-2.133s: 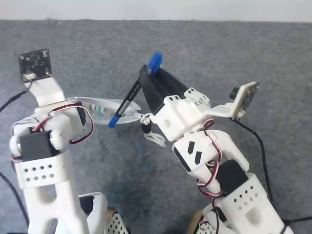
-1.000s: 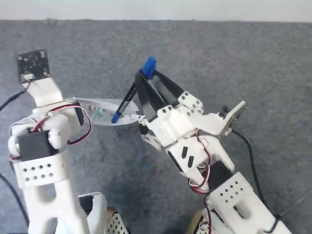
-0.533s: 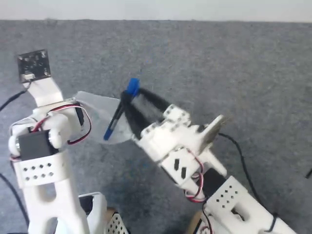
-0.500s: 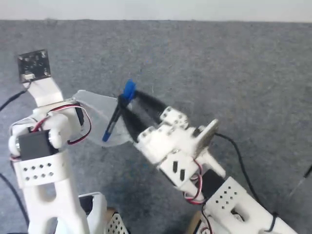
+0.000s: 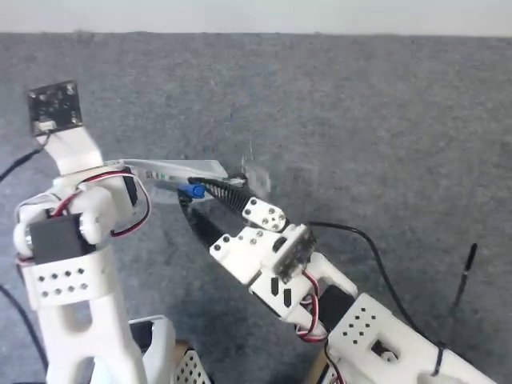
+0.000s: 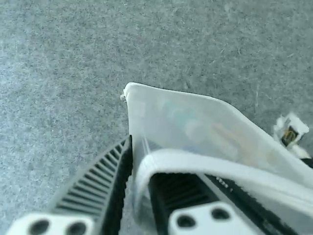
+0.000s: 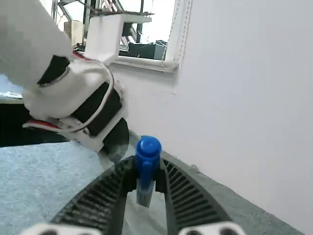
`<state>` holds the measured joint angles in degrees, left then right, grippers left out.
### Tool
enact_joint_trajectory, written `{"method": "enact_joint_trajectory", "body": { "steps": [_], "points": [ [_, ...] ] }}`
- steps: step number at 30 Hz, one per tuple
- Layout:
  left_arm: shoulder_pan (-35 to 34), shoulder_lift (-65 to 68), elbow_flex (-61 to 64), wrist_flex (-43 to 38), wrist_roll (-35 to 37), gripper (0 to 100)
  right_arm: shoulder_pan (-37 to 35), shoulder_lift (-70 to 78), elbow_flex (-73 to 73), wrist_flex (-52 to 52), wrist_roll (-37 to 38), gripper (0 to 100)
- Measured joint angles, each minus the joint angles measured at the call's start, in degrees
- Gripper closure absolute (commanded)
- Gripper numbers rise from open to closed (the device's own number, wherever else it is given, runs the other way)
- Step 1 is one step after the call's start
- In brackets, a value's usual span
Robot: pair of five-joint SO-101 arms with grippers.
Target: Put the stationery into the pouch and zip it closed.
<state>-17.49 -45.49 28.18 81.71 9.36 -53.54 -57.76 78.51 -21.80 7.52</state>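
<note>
**Two robot arms met at a clear pouch, one holding it and the other holding a pen**

At the left of the grey carpeted table [image 5: 376,104] stood the white left arm. Its left gripper [image 6: 140,164] had its black ribbed fingers [image 6: 98,188] closed on the white zip rim of a translucent plastic pouch [image 6: 195,125]. From above, the pouch [image 5: 164,171] stretched rightward from behind that arm's wrist, lifted off the table, with pale items dimly visible through its wall.

Just right of the pouch, the right gripper [image 5: 189,197] reached in from the near right. Its fingers were clamped around a blue-capped pen [image 7: 146,164], which stood upright between them, cap uppermost. From above, the blue cap [image 5: 190,190] lay against the pouch's near edge. The pen's lower end was hidden, so it could not be told whether it was inside the pouch.

A black cable [image 5: 376,260] ran along the right arm. At the far right, a thin black piece of cable or tie stuck out from that arm.
</note>
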Motion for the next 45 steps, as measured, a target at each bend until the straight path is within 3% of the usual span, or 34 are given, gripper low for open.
{"method": "enact_joint_trajectory", "body": {
  "steps": [9,16,23,45],
  "points": [
    [0.0,0.0,0.0,0.0,0.0,99,0.0,0.2,0.4,1.5,4.2,99.0],
    [0.0,0.0,0.0,0.0,0.0,99,-2.8,0.2,0.1,10.5,4.2,83.8],
    [0.0,0.0,2.1,-1.8,0.0,99,-3.3,0.2,-0.3,11.9,4.2,89.9],
    [0.0,0.0,2.1,-1.8,0.0,99,-3.4,0.0,-1.6,15.5,4.4,90.1]
  ]
}}
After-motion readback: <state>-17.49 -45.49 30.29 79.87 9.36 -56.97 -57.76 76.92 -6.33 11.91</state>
